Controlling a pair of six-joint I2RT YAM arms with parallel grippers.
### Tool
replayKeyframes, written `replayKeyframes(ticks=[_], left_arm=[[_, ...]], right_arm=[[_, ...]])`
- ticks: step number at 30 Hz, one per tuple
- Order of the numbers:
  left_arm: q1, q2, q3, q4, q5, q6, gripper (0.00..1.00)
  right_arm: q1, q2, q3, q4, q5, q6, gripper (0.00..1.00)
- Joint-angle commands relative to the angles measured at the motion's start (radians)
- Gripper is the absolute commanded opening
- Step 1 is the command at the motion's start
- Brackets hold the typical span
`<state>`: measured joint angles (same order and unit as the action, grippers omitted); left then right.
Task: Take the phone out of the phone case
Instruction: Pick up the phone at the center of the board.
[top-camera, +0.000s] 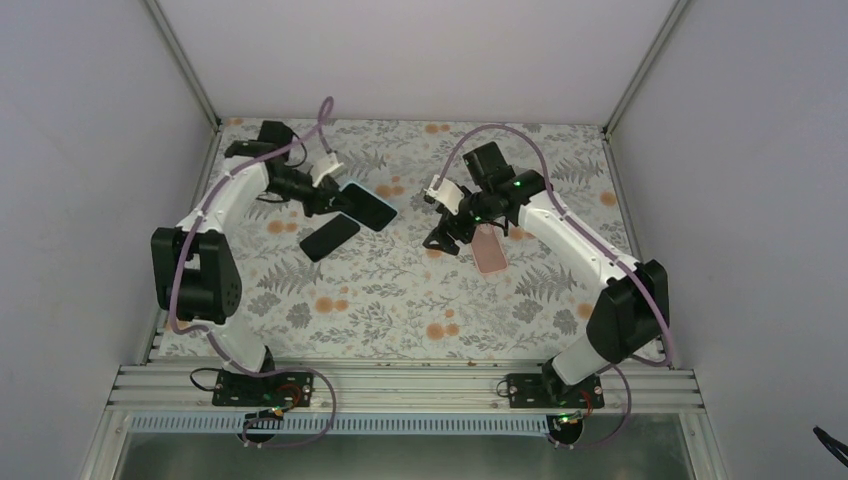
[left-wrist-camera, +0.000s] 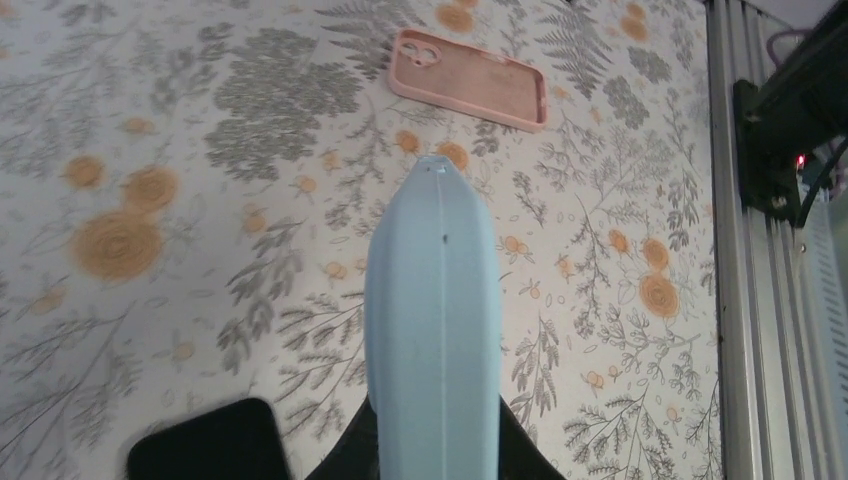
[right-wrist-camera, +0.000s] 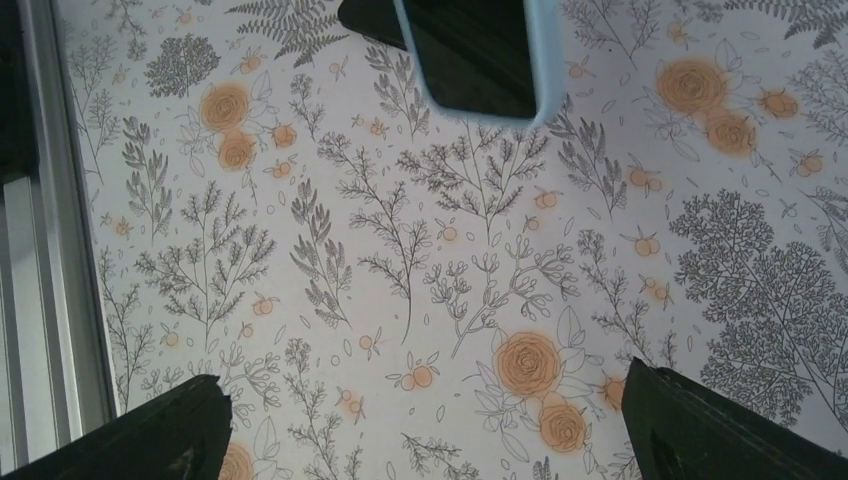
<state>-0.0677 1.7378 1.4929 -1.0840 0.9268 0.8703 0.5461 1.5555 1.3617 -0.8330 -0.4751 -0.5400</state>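
My left gripper (top-camera: 325, 197) is shut on a light blue phone case (top-camera: 366, 205) and holds it off the table at the back left. A dark phone screen shows inside that case (right-wrist-camera: 470, 45). In the left wrist view the blue case (left-wrist-camera: 430, 320) stands edge-on between the jaws of the left gripper (left-wrist-camera: 430, 455). My right gripper (top-camera: 446, 236) is open and empty over bare table, its fingers (right-wrist-camera: 170, 430) set wide apart. The right gripper (right-wrist-camera: 430, 430) is well short of the blue case.
A bare black phone (top-camera: 330, 237) lies flat just below the blue case, also in the left wrist view (left-wrist-camera: 205, 445). A pink case (top-camera: 490, 250) lies flat beside my right gripper, also in the left wrist view (left-wrist-camera: 468, 78). Aluminium rail (left-wrist-camera: 735, 250) bounds the table.
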Motion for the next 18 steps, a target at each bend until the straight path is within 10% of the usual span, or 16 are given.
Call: replayKeyframes(ticks=[1, 9, 18], left_arm=[[-0.104, -0.118, -0.084, 0.157, -0.010, -0.017, 0.02], [-0.136, -0.271, -0.173, 0.293, -0.070, 0.000, 0.02], [-0.139, -0.333, -0.214, 0.295, -0.053, 0.012, 0.02]], right_arm=[[-0.030, 0.022, 0.006, 0.014, -0.089, -0.048, 1.00], [-0.123, -0.007, -0.021, 0.024, -0.220, -0.126, 0.98], [-0.150, 0.084, 0.035, -0.048, -0.425, -0.245, 0.72]])
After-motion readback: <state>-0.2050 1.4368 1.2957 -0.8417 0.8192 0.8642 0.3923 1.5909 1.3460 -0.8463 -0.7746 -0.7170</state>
